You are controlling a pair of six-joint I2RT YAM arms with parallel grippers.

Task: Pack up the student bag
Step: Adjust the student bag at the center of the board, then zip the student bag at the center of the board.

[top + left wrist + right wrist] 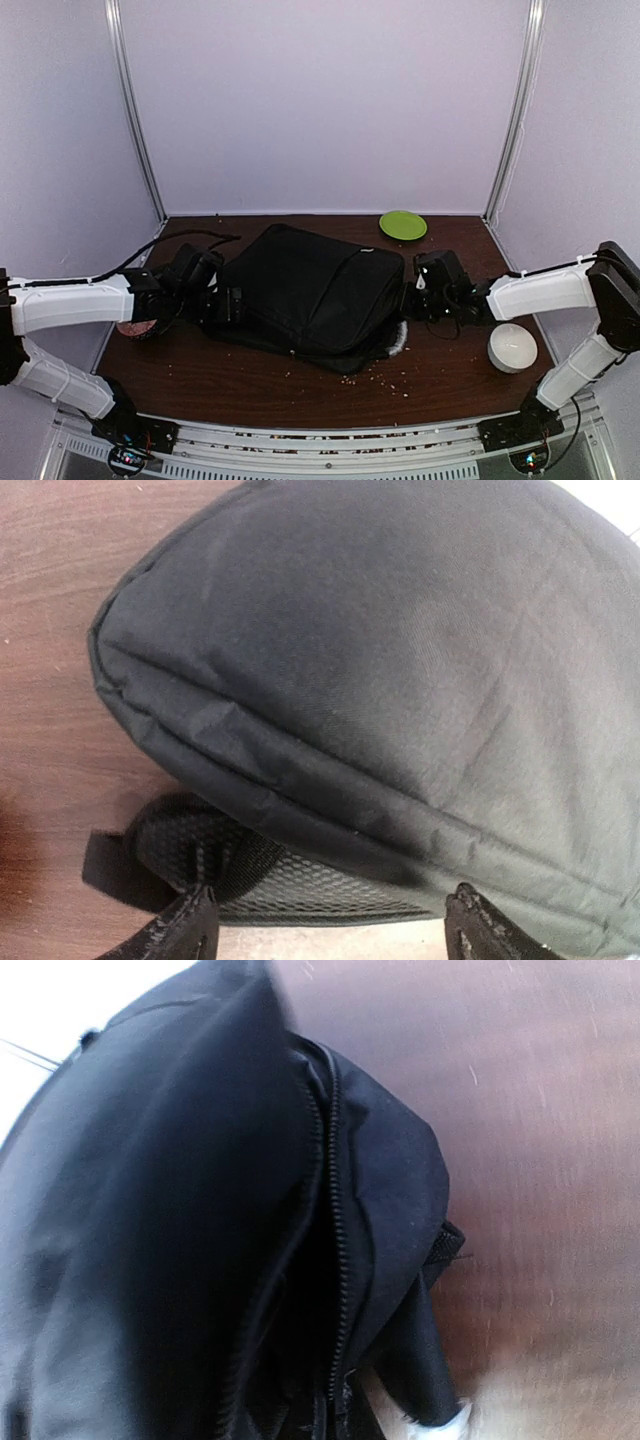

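Observation:
The student bag (310, 288) is a large black backpack lying flat in the middle of the table. My left gripper (236, 303) is at its left edge. In the left wrist view the bag (400, 650) fills the frame, and my left gripper (335, 935) is open wide, its fingertips (188, 932) on either side of the bag's lower seam and a mesh strap (260, 880). My right gripper (410, 297) is at the bag's right edge. In the right wrist view it (335, 1415) looks pinched on the fabric beside the zipper (335, 1210), with the bag (150, 1240) pulled up close.
A green plate (403, 224) lies at the back right. A white round bowl (512, 347) sits under my right arm. A pinkish object (135, 328) sits under my left arm. A white fluffy bit (398, 340) and crumbs (385, 377) lie by the bag's front right.

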